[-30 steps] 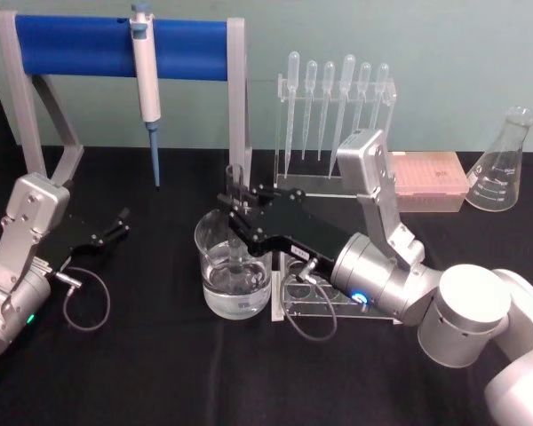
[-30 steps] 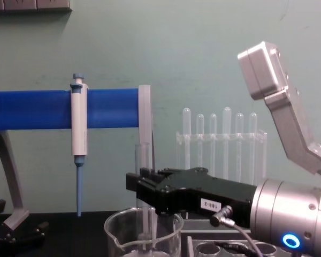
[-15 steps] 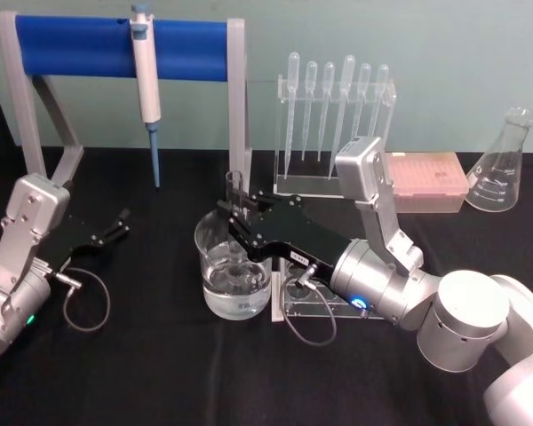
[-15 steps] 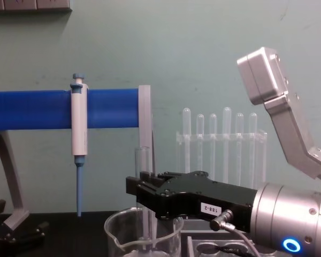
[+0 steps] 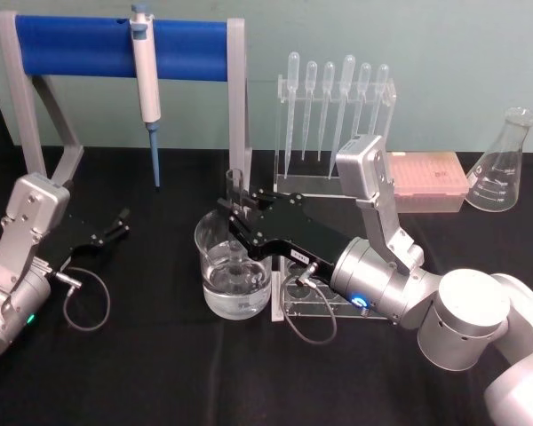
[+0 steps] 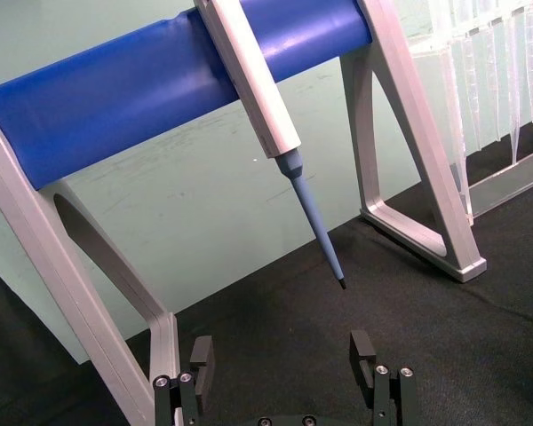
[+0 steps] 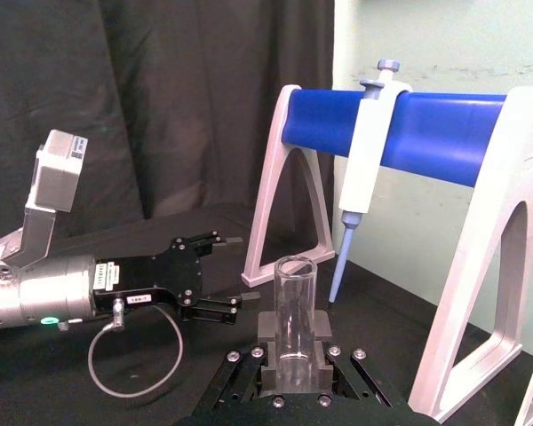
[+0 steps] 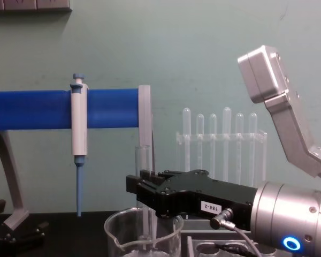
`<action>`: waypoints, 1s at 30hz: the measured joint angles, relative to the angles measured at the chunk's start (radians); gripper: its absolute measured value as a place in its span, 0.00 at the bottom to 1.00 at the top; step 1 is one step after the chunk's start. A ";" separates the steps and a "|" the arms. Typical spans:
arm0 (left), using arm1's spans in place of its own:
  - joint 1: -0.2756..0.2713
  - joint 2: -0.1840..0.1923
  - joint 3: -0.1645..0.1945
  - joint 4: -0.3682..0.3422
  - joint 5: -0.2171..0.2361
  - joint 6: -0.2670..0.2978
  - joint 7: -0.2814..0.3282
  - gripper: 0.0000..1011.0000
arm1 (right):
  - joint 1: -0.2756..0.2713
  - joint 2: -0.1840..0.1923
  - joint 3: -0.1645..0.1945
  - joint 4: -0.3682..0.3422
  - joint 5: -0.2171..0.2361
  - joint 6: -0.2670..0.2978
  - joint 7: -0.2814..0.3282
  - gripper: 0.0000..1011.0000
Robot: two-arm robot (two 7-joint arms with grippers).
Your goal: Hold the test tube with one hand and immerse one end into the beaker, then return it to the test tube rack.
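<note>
Left gripper [image 6: 282,355] is sitting low over the black cloth tabletop [image 6: 480,328], its two black fingers [image 6: 364,353] standing spread apart with nothing between them. Beyond it, a grey metal frame stand [image 6: 417,160] is carrying a thick blue cylindrical bar [image 6: 160,80]. A white micropipette body [image 6: 249,80] is hanging tilted off the bar, its tapered blue tip [image 6: 315,209] pointing down and stopping above the cloth, not touching. A clear acrylic rack of thin plastic pipettes [image 6: 497,80] is standing just beside the stand's far leg. A pale teal wall [image 6: 204,222] is showing behind.
</note>
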 joint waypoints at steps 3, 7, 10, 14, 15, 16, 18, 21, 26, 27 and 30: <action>0.000 0.000 0.000 0.000 0.000 0.000 0.000 0.99 | 0.000 0.000 0.000 0.000 0.000 0.000 0.000 0.22; 0.000 0.000 0.000 0.000 0.000 0.000 0.000 0.99 | 0.001 0.000 0.000 0.000 0.001 0.000 0.000 0.22; 0.000 0.000 0.000 0.000 0.000 0.000 0.000 0.99 | 0.001 0.000 0.000 0.000 0.001 0.000 0.000 0.22; 0.000 0.000 0.000 0.000 0.000 0.000 0.000 0.99 | 0.001 0.000 0.000 0.000 0.001 0.000 0.000 0.22; 0.000 0.000 0.000 0.000 0.000 0.000 0.000 0.99 | 0.001 0.000 0.000 0.000 0.001 0.000 0.000 0.22; 0.000 0.000 0.000 0.000 0.000 0.000 0.000 0.99 | 0.001 0.000 0.000 0.000 0.001 0.000 0.000 0.22; 0.000 0.000 0.000 0.000 0.000 0.000 0.000 0.99 | 0.001 0.000 0.000 0.000 0.001 0.000 0.000 0.22; 0.000 0.000 0.000 0.000 0.000 0.000 0.000 0.99 | 0.001 0.000 0.000 0.000 0.001 0.000 0.000 0.22; 0.000 0.000 0.000 0.000 0.000 0.000 0.000 0.99 | 0.001 0.000 0.000 0.000 0.001 0.000 0.000 0.22; 0.000 0.000 0.000 0.000 0.000 0.000 0.000 0.99 | 0.001 0.000 0.000 0.000 0.001 0.000 0.000 0.22; 0.000 0.000 0.000 0.000 0.000 0.000 0.000 0.99 | 0.001 0.000 0.000 0.000 0.001 0.000 0.000 0.22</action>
